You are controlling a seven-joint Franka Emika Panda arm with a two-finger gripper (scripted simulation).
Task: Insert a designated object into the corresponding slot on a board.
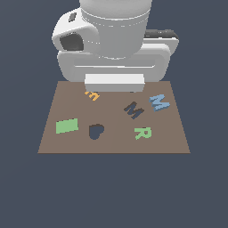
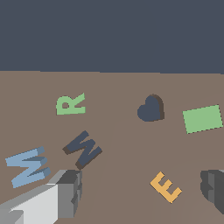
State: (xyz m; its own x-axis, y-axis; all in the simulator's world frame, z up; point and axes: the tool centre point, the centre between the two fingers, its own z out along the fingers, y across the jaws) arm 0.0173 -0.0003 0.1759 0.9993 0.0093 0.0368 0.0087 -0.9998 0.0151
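Observation:
The light blue M block lies flat on the brown board, toward the exterior view's right. Just beside it is the dark M-shaped slot, with nothing in it. My gripper is open and holds nothing. One finger shows near the blue M and the other at the far side of the wrist view. The white hand hangs over the board's far edge and hides the fingertips in the exterior view.
A green letter R, an orange letter E, a dark heart-shaped recess and a green rectangle also lie on the board. Dark floor surrounds the board.

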